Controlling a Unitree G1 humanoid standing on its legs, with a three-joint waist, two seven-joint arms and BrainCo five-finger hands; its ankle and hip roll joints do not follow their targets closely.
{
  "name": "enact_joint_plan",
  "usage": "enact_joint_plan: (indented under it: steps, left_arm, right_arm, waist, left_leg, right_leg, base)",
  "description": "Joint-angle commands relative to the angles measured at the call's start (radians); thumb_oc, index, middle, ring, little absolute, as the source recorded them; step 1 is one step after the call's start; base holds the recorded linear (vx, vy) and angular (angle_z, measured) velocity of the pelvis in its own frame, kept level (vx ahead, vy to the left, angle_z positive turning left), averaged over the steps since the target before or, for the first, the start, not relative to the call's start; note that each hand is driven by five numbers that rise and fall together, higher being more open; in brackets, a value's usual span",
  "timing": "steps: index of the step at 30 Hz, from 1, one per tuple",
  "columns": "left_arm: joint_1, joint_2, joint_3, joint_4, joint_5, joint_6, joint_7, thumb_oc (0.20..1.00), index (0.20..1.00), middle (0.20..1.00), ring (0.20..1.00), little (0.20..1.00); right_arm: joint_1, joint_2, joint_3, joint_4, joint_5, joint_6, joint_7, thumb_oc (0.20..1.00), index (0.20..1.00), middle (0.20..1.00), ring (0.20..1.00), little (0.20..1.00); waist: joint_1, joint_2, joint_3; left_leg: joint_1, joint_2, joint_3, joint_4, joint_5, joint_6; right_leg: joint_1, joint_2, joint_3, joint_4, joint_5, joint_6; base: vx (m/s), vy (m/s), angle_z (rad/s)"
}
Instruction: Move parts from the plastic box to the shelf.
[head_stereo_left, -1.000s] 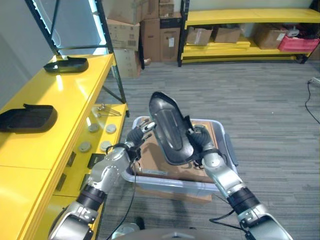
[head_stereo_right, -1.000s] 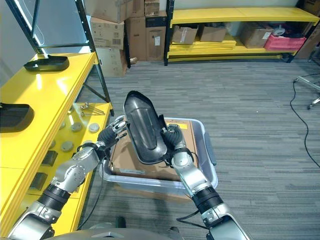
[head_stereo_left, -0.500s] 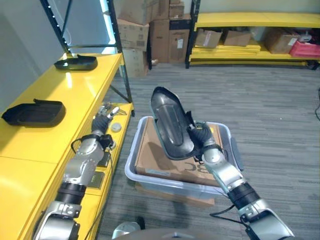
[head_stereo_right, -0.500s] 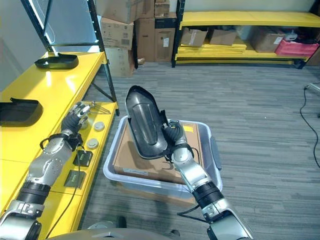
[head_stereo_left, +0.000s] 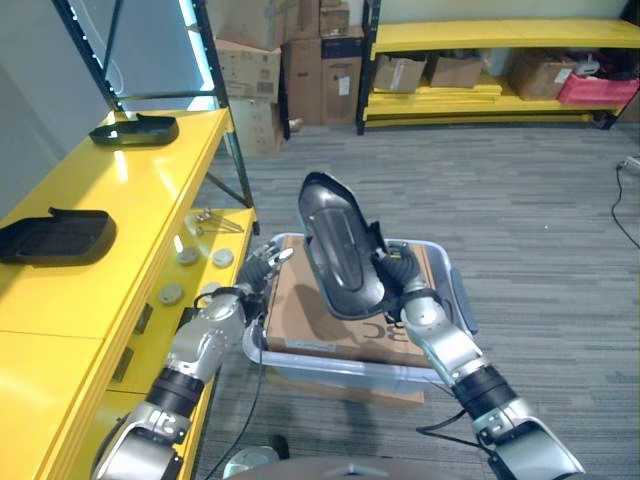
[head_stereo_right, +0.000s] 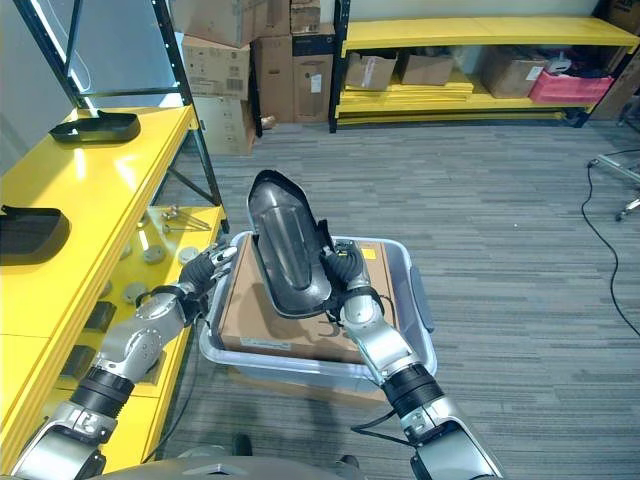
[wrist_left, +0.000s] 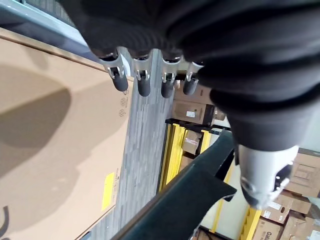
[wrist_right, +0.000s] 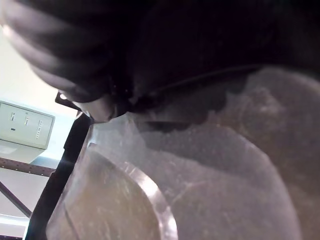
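The right hand (head_stereo_right: 345, 280) has its fingers curled round the lower edge of a long black moulded part (head_stereo_right: 287, 245), holding it upright and tilted above the grey plastic box (head_stereo_right: 420, 300); the right wrist view shows the part's scuffed inner surface pressed close against the palm. The left hand (head_stereo_left: 258, 272) hangs with fingers relaxed and holding nothing at the box's left rim, just over the brown cardboard sheet (head_stereo_left: 315, 315) that lies in the box; in the left wrist view its dark fingertips (wrist_left: 144, 89) stand clear of the cardboard. The step in hand appears to be bringing the left hand in to take hold of the lifted part as well, above the box. To do it well, the left hand would best take the free upper end of the part so that the long piece does not swing, and the part should clear the box rim and the shelf's front edge before it is lowered. Two similar black parts (head_stereo_left: 58, 237) (head_stereo_left: 133, 129) already lie well apart on the top of the shelf, with bare surface between them. A lower yellow ledge carries round grey discs (head_stereo_left: 187, 256). The floor is grey carpet (head_stereo_left: 520, 200); stacked cardboard boxes (head_stereo_left: 300, 60) and further yellow racking (head_stereo_left: 480, 90) stand at the back of the room.
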Motion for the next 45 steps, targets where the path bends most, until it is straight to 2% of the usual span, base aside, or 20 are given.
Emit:
enact_joint_plan:
  steps: [1,11,25,33,40,42,45]
  left_arm:
    - [-0.106,-0.012,-0.058,0.051,0.015,-0.013,-0.007,1.0,1.0,1.0,1.0,1.0]
    - [-0.132,-0.033,-0.108,0.014,-0.017,-0.011,-0.04,1.0,1.0,1.0,1.0,1.0]
    - [-0.163,-0.056,-0.171,-0.079,-0.082,-0.046,-0.098,1.0,1.0,1.0,1.0,1.0]
    - [-0.182,-0.08,-0.226,-0.094,-0.09,0.013,-0.093,1.0,1.0,1.0,1.0,1.0]
    - [-0.19,-0.106,-0.29,-0.056,-0.045,0.032,-0.087,1.0,1.0,1.0,1.0,1.0]
    - [-0.193,-0.115,-0.31,-0.038,-0.032,0.007,-0.076,0.2,0.2,0.2,0.2,0.2]
    - [-0.195,-0.119,-0.32,-0.031,-0.02,-0.016,-0.075,0.2,0.2,0.2,0.2,0.2]
  right_arm:
    - [-0.117,0.025,-0.014,-0.004,-0.006,-0.096,-0.006,0.2,0.2,0.2,0.2,0.2]
    - [-0.141,0.05,0.01,0.007,-0.012,-0.083,0.017,0.2,0.2,0.2,0.2,0.2]
    - [-0.179,0.073,0.047,0.014,-0.003,-0.076,0.022,0.2,0.2,0.2,0.2,0.2]
    - [-0.183,0.088,0.052,0.019,0.003,-0.086,0.025,0.2,0.2,0.2,0.2,0.2]
    - [-0.194,0.103,0.057,0.017,0.007,-0.082,0.026,0.2,0.2,0.2,0.2,0.2]
    - [-0.199,0.109,0.062,0.019,0.008,-0.078,0.025,0.2,0.2,0.2,0.2,0.2]
    - [-0.202,0.111,0.066,0.017,0.011,-0.069,0.027,0.2,0.2,0.2,0.2,0.2]
  waist:
    - [0.03,-0.002,-0.036]
    - [0.024,-0.003,-0.038]
    - [0.023,-0.005,-0.04]
    - [0.01,-0.009,-0.043]
    - [-0.003,-0.012,-0.042]
    - [-0.007,-0.012,-0.041]
    - [-0.011,-0.013,-0.043]
  left_leg:
    - [0.011,0.025,0.045,0.021,-0.1,-0.017]
    - [0.003,0.024,0.057,0.02,-0.086,-0.01]
    - [0.008,0.025,0.061,0.013,-0.086,-0.011]
    - [0.01,0.024,0.068,0.011,-0.086,-0.008]
    - [0.012,0.025,0.075,0.009,-0.087,-0.006]
    - [0.013,0.025,0.077,0.009,-0.087,-0.006]
    - [0.015,0.026,0.081,0.006,-0.088,-0.006]
  right_leg:
    - [-0.004,-0.03,-0.016,0.066,-0.118,0.073]
    - [-0.013,-0.03,-0.021,0.063,-0.101,0.066]
    - [-0.012,-0.033,-0.026,0.063,-0.098,0.069]
    - [-0.017,-0.032,-0.018,0.066,-0.097,0.071]
    - [-0.022,-0.032,-0.008,0.07,-0.098,0.073]
    - [-0.024,-0.032,-0.004,0.07,-0.098,0.073]
    - [-0.023,-0.033,-0.003,0.068,-0.097,0.076]
  base:
    - [0.0,0.0,0.0]
    - [-0.01,0.0,-0.01]
    - [0.0,0.0,0.0]
    - [0.0,-0.001,-0.04]
    - [0.0,-0.003,-0.03]
    - [0.0,0.0,0.0]
    - [0.0,0.0,0.0]
